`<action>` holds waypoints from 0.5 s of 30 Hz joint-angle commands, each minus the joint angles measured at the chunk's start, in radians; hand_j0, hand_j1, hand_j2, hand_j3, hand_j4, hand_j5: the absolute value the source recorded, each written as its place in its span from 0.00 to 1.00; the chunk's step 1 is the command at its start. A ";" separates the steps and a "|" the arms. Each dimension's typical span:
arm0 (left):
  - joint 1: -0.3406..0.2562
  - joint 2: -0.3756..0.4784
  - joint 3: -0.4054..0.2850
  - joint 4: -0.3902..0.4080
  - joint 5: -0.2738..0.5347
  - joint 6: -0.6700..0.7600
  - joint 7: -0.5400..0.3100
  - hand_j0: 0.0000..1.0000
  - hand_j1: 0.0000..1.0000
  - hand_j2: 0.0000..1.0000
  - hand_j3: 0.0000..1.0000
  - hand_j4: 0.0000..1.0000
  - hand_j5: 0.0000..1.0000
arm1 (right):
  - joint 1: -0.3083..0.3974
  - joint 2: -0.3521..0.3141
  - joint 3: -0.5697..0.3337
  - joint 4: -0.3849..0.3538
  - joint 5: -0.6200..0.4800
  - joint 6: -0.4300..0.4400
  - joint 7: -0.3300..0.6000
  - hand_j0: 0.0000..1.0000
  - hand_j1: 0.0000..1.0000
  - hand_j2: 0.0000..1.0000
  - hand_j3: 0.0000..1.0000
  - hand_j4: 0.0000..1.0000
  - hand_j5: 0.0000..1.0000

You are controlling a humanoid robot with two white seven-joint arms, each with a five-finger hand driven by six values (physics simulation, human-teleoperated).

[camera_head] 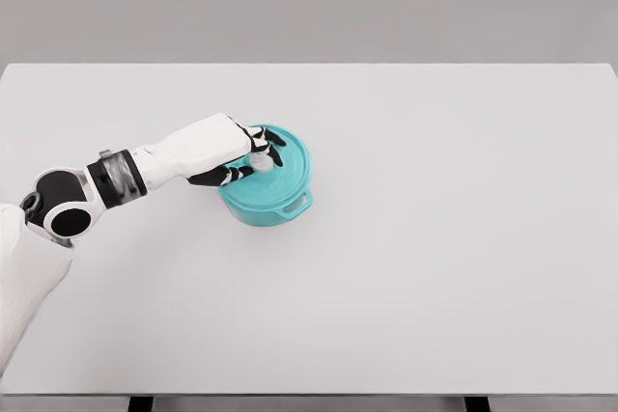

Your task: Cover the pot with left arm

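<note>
A teal pot (275,202) stands on the white table (435,238), a little left of the middle. Its teal lid (288,156) lies on top of it and covers it. One side handle (296,206) of the pot points toward the near right. The left hand (239,156) reaches in from the left and rests over the lid. Its fingers (263,142) are spread open around the pale knob (260,162) on the lid, not clamped on it.
</note>
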State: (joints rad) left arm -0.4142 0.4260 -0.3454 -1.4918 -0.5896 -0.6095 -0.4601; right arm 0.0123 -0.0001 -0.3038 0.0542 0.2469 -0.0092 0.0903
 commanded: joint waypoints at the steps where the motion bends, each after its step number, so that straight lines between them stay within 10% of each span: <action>1: 0.000 0.000 0.000 -0.001 -0.002 -0.001 0.000 0.89 0.89 0.89 0.89 0.89 0.89 | 0.000 0.000 0.000 -0.001 0.000 0.000 0.000 1.00 1.00 1.00 1.00 1.00 1.00; 15: 0.000 0.002 0.002 -0.007 -0.002 -0.001 0.000 0.90 0.90 0.90 0.90 0.90 0.90 | 0.000 0.000 0.000 0.001 0.000 0.000 0.000 1.00 1.00 1.00 1.00 1.00 1.00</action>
State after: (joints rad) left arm -0.4142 0.4271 -0.3443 -1.4977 -0.5947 -0.6115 -0.4608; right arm 0.0123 -0.0001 -0.3038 0.0544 0.2469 -0.0092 0.0903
